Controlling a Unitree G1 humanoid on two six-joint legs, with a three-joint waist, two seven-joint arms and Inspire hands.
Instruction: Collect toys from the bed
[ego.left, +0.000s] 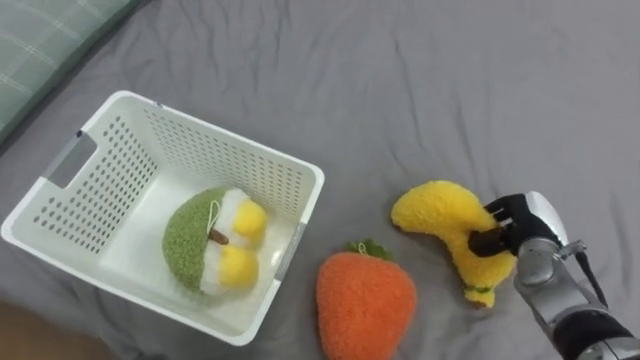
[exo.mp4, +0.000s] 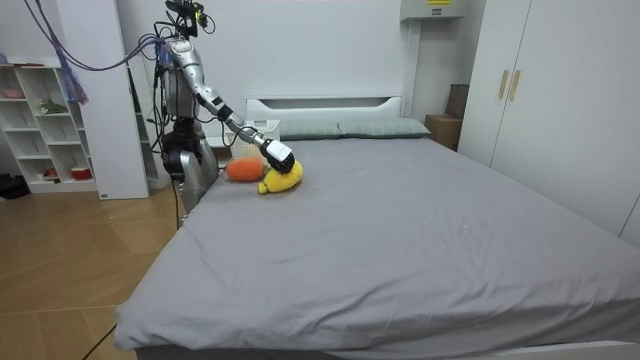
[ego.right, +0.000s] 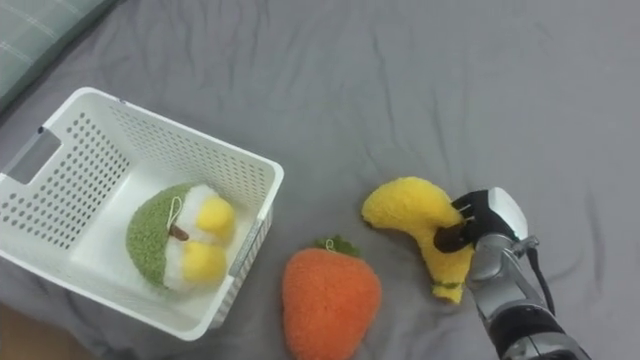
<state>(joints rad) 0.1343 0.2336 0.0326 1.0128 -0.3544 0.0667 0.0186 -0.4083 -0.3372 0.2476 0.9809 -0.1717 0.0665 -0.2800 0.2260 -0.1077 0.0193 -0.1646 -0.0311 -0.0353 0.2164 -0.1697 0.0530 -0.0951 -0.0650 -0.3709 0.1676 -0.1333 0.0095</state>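
Left eye view: my right hand (ego.left: 527, 222) curls its dark fingers (ego.left: 488, 241) round the lower half of the yellow banana toy (ego.left: 435, 212), which lies on the grey bed (ego.left: 480, 80) close to its side edge. The toy looks light and squashy, so I judge its narrow middle the surest hold. An orange toy (ego.left: 366, 305) lies just beside it, and a green toy (ego.left: 190, 240) sits in the white basket (ego.left: 235, 130).

Room view: the robot stands at the bed's side edge with its arm reaching over the toys. The sheet beyond lies open.

Right eye view: the basket's wall stands between the banana toy and the basket's floor, so I expect the carry needs height.
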